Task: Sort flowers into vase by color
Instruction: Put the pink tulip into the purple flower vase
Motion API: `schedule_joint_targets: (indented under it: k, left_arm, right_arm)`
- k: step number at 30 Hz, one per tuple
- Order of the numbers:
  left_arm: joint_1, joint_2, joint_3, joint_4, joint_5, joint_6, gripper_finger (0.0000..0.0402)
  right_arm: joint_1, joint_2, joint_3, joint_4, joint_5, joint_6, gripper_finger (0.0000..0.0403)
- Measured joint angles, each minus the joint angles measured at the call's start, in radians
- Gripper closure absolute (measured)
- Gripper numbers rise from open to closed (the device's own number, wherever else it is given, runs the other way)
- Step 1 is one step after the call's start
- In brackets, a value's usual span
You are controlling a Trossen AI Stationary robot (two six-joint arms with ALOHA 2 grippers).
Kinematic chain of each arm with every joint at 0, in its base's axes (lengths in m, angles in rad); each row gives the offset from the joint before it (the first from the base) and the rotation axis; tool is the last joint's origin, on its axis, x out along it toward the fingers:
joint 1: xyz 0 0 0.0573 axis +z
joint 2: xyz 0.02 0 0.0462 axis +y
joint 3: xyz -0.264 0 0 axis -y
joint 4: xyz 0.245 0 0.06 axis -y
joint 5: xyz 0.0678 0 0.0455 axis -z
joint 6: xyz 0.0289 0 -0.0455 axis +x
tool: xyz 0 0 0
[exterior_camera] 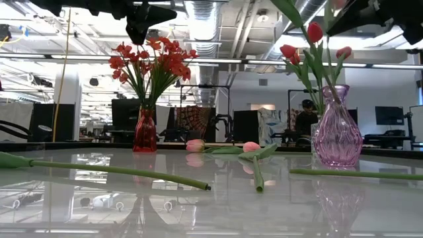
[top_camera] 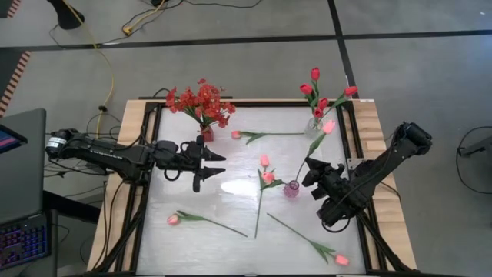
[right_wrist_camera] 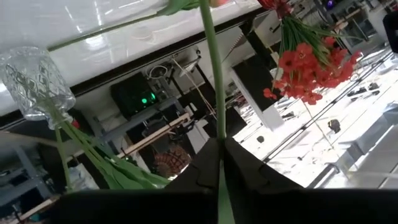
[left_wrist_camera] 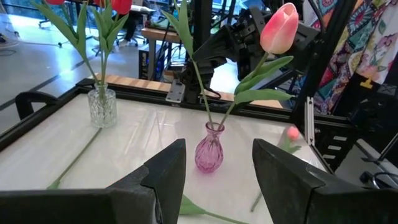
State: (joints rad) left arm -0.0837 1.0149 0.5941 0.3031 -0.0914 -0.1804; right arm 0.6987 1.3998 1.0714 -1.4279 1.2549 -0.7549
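Note:
A small pink vase (top_camera: 291,188) stands right of the table's middle. A pink tulip (top_camera: 329,125) leans out of it, lower stem end inside, and my right gripper (top_camera: 309,169) is shut on its stem. A red vase (top_camera: 207,134) at the far edge holds red blossom sprays (top_camera: 201,101). A clear vase (top_camera: 313,128) at the far right holds red tulips (top_camera: 317,88). Several pink tulips, such as one (top_camera: 174,219) near the front left, lie flat on the table. My left gripper (top_camera: 219,164) hovers open left of centre, facing the pink vase (left_wrist_camera: 209,149). My right gripper pinches the pink tulip's green stem (right_wrist_camera: 215,134) between its two fingers, at a point between the vase's mouth and the bloom. The fingers come from the table's right side, nearly level, and lie across the stem. The tulip stands tilted, its lower end in the pink vase.
Loose tulips lie at the far middle (top_camera: 237,135), the centre (top_camera: 267,176) and the front right (top_camera: 340,260), their stems stretched over the glossy top. A black frame (top_camera: 147,154) rims the table. Pink tulips lie between the left gripper and the pink vase.

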Motion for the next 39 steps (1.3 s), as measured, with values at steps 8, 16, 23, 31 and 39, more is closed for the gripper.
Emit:
schedule_joint_targets:
  k: [8, 16, 23, 31, 39]
  left_arm:
    - [0.000, 0.000, 0.000, 0.002, -0.001, 0.004, 0.0229]
    - [0.000, 0.000, 0.000, 0.002, -0.002, 0.017, 0.0229]
    - [0.000, 0.000, 0.000, 0.002, -0.002, 0.018, 0.0229]
    - [0.000, 0.000, 0.000, 0.002, -0.002, 0.018, 0.0229]
    - [0.000, 0.000, 0.000, 0.002, -0.002, 0.019, 0.0229]
  right_arm:
    - [0.000, 0.000, 0.000, 0.000, -0.002, -0.029, 0.0312]
    - [0.002, 0.000, 0.000, 0.000, -0.005, -0.031, 0.0246]
    - [0.006, 0.000, 0.000, 0.008, -0.043, 0.002, 0.0191]
    - [0.047, 0.000, 0.001, 0.011, -0.107, 0.222, 0.0167]
    - [0.103, 0.000, 0.001, 0.021, -0.177, 0.617, 0.0168]
